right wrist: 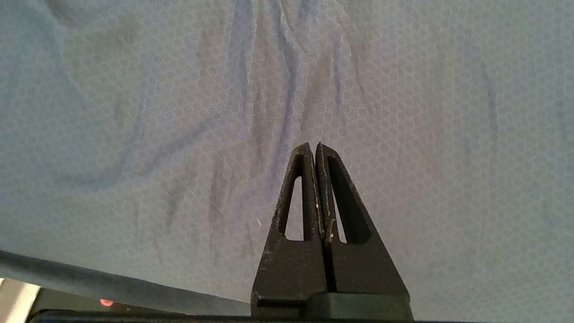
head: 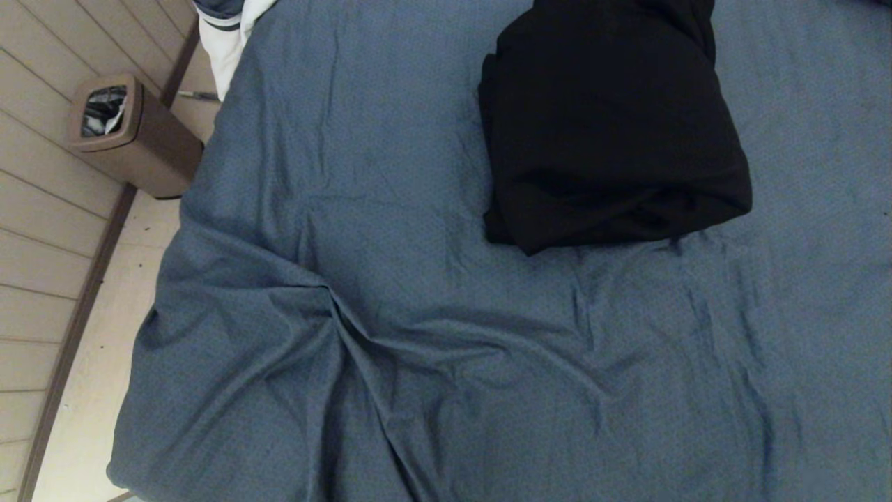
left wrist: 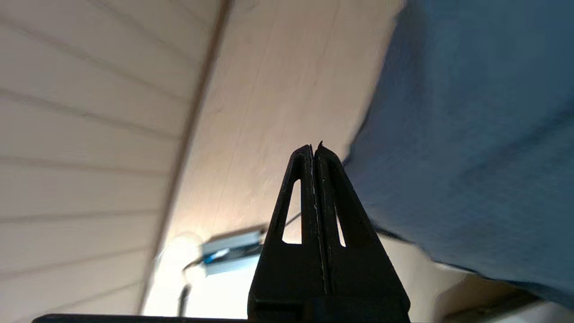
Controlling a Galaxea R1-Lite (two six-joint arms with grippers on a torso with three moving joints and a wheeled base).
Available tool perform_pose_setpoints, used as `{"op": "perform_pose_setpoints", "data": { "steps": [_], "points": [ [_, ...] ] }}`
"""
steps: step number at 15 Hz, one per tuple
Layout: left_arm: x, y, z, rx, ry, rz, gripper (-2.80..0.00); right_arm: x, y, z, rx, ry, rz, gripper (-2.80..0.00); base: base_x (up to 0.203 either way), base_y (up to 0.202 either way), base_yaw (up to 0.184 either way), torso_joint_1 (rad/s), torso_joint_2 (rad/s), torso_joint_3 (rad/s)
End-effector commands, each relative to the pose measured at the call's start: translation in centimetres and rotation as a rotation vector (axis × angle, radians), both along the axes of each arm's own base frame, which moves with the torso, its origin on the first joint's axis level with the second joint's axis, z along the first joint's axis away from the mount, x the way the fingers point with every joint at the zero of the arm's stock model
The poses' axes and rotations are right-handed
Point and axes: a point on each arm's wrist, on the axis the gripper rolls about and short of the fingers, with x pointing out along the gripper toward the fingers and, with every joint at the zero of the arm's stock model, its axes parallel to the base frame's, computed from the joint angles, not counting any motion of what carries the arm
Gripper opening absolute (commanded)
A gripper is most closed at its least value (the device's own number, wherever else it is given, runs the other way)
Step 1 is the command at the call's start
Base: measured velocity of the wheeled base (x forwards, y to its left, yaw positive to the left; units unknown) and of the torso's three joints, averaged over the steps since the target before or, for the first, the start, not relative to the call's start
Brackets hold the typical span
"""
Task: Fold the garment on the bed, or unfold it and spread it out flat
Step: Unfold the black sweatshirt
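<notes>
The left gripper (left wrist: pixel 315 148) and right gripper (right wrist: pixel 314 146) both have their jaws pressed together on nothing, low at the near edge of the bed (head: pixel 390 335), well apart from the garment (head: pixel 606 125), which lies bundled toward the far side. The black folds hide the hems, so a blind pinch could gather several layers, or the wrinkled sheet too.

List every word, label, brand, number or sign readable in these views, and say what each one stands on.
None: no readable text in any view.
The garment: plain black, no print or label showing.
The bed: plain blue-grey sheet, no tag.
The brown bin: no marking visible.
The white and navy bedding: stripes only, no lettering.
The blue-and-white object on the floor in the left wrist view: too blurred to read.
</notes>
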Motion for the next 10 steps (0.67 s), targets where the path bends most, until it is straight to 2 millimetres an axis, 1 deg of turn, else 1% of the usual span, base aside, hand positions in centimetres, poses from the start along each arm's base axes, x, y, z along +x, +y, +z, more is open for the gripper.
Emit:
{"op": "perform_pose_setpoints", "data": {
  "steps": [1, 3, 4, 5, 7, 8, 10],
  "points": [
    [-1.4, -0.4, -0.4, -0.023, -0.071, -0.188, -2.8, 0.0, 0.0, 0.0, 0.001, 0.004, -0.001, -2.8, 0.0, 0.0, 0.0, 0.0, 0.0, 0.0],
    [-1.4, -0.7, -0.4, -0.05, -0.058, -0.313, -2.8, 0.0, 0.0, -0.2, -0.037, 0.026, -0.005, -2.8, 0.0, 0.0, 0.0, 0.0, 0.0, 0.0],
    [-1.5, -0.8, -0.5, -0.058, -0.047, -0.327, -2.8, 0.0, 0.0, -0.3, -0.072, 0.039, -0.006, -2.8, 0.0, 0.0, 0.0, 0.0, 0.0, 0.0],
    [-1.3, -0.7, -1.0, -0.05, -0.033, -0.318, -2.8, 0.0, 0.0, -0.3, -0.079, 0.037, -0.007, -2.8, 0.0, 0.0, 0.0, 0.0, 0.0, 0.0],
    [-1.0, -0.7, -1.3, -0.041, -0.05, -0.32, -2.8, 0.0, 0.0, -0.3, -0.091, 0.037, -0.005, -2.8, 0.0, 0.0, 0.0, 0.0, 0.0, 0.0],
    [-0.8, -0.8, -2.0, -0.046, -0.019, -0.339, -2.8, 0.0, 0.0, -0.3, -0.088, 0.037, -0.005, -2.8, 0.0, 0.0, 0.0, 0.0, 0.0, 0.0],
    [-0.8, -0.8, -2.0, -0.069, -0.025, -0.333, -2.8, 0.0, 0.0, -0.3, -0.079, 0.038, -0.005, -2.8, 0.0, 0.0, 0.0, 0.0, 0.0, 0.0]
  ]
}}
